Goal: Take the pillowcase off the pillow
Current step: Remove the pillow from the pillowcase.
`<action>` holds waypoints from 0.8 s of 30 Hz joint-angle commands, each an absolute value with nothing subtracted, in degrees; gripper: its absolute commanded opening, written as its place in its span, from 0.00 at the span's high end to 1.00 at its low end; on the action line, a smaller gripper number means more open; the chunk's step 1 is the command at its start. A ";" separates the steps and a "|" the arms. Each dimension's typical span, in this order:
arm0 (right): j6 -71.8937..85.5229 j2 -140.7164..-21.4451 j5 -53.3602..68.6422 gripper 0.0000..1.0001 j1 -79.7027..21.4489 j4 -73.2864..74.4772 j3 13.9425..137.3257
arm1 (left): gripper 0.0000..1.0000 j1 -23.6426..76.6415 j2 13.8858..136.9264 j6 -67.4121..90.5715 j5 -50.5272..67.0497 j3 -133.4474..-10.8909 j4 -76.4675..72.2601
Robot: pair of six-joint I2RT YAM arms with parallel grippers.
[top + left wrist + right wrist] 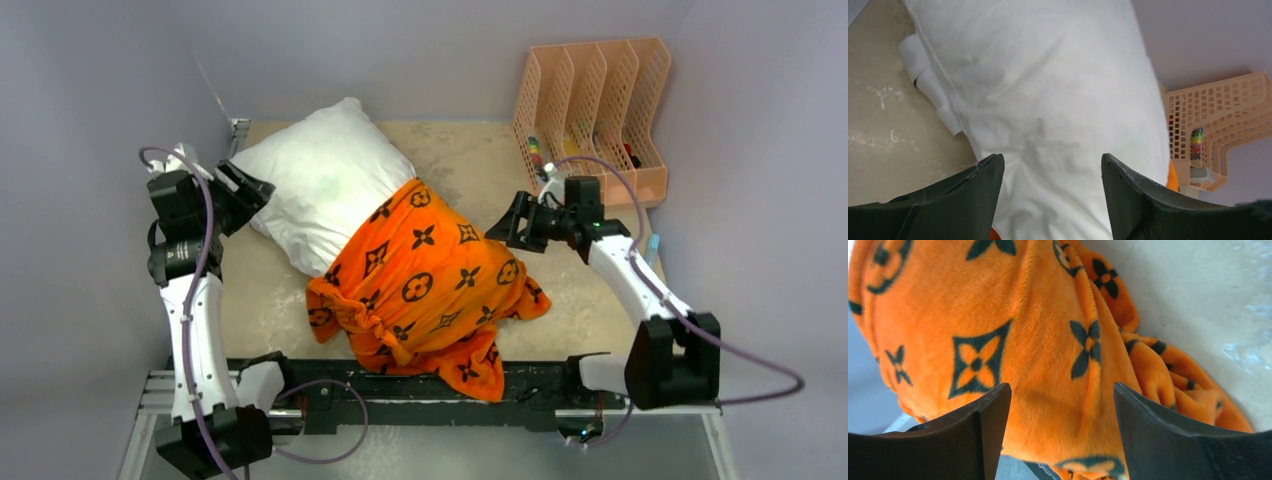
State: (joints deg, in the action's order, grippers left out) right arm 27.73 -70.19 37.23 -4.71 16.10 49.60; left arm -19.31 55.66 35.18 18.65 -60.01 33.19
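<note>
lying diagonally on the beige speckled table (470,160), the large plump plain white pillow (320,190) has its far-left half bare and its near-right half inside the bright-orange plush pillowcase with black flower, diamond and circle motifs (430,290). pillowcase is only partly off: its open edge crosses the pillow about midway, and its loose end is bunched and wrinkled past the pillow's near end, one flap hanging over the black base rail (420,385) on the near side of the pillow. left gripper (243,190) sits at the pillow's bare left edge, fingers spread wide, grasping nothing; in the left wrist view white fabric fills the gap between the two dark fingers (983,185), contact with the pillow cannot be told. right gripper (508,225) sits just beside the covered right side of the pillow, also released, fingers apart; the right wrist view shows orange plush under and between them, nothing pinched. peach plastic slotted file rack (600,110) stands well apart from the pillow, to its far right against the wall, with small coloured items inside, too small to identify.
</note>
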 commanded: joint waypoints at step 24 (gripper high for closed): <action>25.84 -63.71 21.90 1.00 -11.17 19.10 43.81 | 0.25 29.63 118.96 17.85 -21.45 -116.32 66.98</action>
